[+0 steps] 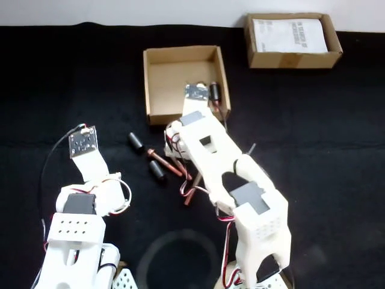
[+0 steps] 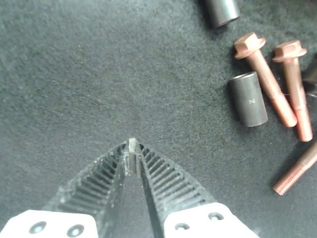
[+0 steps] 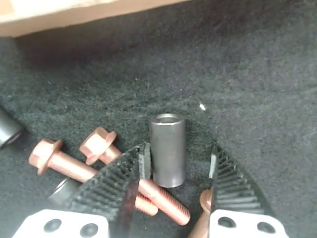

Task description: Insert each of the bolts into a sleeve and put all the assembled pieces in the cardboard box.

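Sleeve (image 3: 168,148) lying flat, mouth toward cardboard box (image 3: 74,12) (between right pincer (image 3: 179,150), apart), left pincer (image 2: 132,145) together.

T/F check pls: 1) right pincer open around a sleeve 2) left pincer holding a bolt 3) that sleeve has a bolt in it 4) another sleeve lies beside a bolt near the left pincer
1. The right pincer is open around a dark sleeve. True.
2. The left pincer holds a bolt. False: it is shut on nothing, over bare black cloth.
3. That sleeve has a bolt in it. False: its open end looks empty.
4. A second sleeve lies beside a bolt in the left wrist view. True.
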